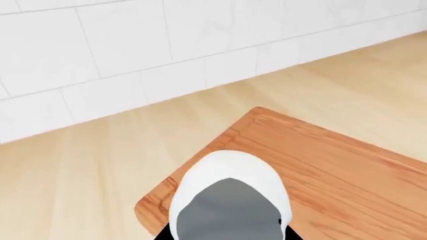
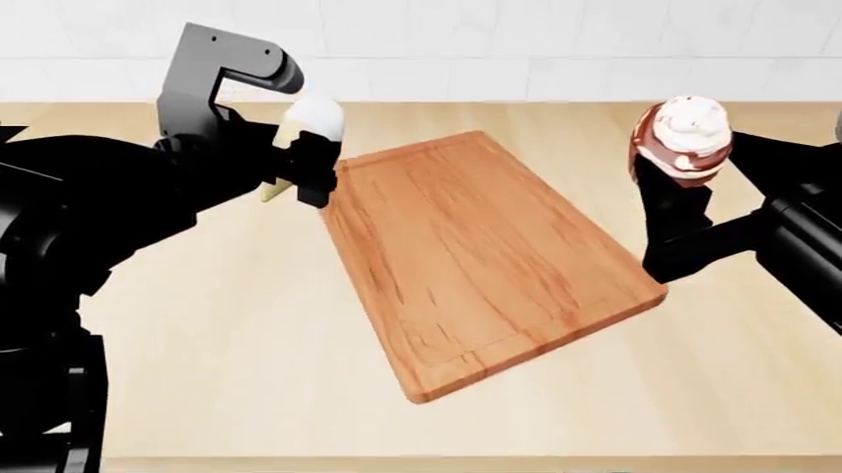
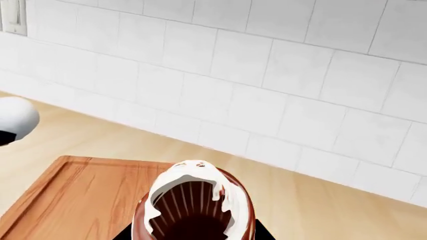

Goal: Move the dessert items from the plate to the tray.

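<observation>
White tiled wall is backing a pale wooden counter, and on it the large rectangular reddish-brown wooden tray is lying bare, its long axis running diagonally from the far left toward the near right in the head view.

Both arms are carrying loads, lifted clear of the counter. The left gripper is closing on the pale yellow ice-cream cone with a white scoop; the cone is tilting, scoop uppermost, tip pointing down and away from the board. It is hanging just beside the tray's far left corner, barely outside the rim. In the left wrist view that corner is showing to the left of the scoop.

The right gripper is clamping the red-brown-wrapped cupcake with white, chocolate-swirled frosting, upright, beside the tray's right long edge.

Judgement: both items are sitting at the tray's margins, on opposite sides. Each arm is needing a short inward travel toward the board's middle, then a descent. The left arm appears the nearer to the wood.
</observation>
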`<state>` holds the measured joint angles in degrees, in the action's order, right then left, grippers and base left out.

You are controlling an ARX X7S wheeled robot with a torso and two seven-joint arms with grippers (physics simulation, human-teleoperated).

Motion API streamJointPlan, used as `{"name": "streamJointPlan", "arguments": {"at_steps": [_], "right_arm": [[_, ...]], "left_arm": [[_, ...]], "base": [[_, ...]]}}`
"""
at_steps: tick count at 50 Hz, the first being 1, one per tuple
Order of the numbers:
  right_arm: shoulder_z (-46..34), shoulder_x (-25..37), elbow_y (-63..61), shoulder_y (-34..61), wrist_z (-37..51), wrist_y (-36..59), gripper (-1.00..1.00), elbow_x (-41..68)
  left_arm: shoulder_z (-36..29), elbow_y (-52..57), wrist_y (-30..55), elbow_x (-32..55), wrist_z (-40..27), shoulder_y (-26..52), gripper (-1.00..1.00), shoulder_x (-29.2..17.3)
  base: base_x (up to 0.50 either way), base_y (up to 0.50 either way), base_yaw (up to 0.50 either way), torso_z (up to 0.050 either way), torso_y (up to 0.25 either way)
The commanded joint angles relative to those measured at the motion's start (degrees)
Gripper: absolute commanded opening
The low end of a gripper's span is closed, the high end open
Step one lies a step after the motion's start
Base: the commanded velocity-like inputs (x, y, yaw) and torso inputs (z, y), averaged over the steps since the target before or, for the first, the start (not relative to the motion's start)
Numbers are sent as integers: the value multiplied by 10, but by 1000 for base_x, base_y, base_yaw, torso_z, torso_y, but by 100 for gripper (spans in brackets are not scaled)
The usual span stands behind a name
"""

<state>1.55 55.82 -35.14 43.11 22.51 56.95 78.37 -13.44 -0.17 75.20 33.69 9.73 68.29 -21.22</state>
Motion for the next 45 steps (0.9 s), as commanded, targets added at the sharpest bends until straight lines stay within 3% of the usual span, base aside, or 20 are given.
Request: {"name": "streamJointPlan", "arguments": {"at_steps": [1,31,45], "right_arm": [[-4,-5,0,6,-10,6,-100,-17],[-25,-11,16,20,-18,5,-100,-35],[-155,-97,150,107,-127,-33,-100,-185]], "left_arm": [[7,1,-2,5,-2,-4,-100,1],[1,-6,-10,9,-7,-1,-100,2],[-34,-117,-83,-21,-6,37,-100,77]], "base": [[500,-1,0,0,0],[98,0,0,0,1],[0,0,0,0,0]]}}
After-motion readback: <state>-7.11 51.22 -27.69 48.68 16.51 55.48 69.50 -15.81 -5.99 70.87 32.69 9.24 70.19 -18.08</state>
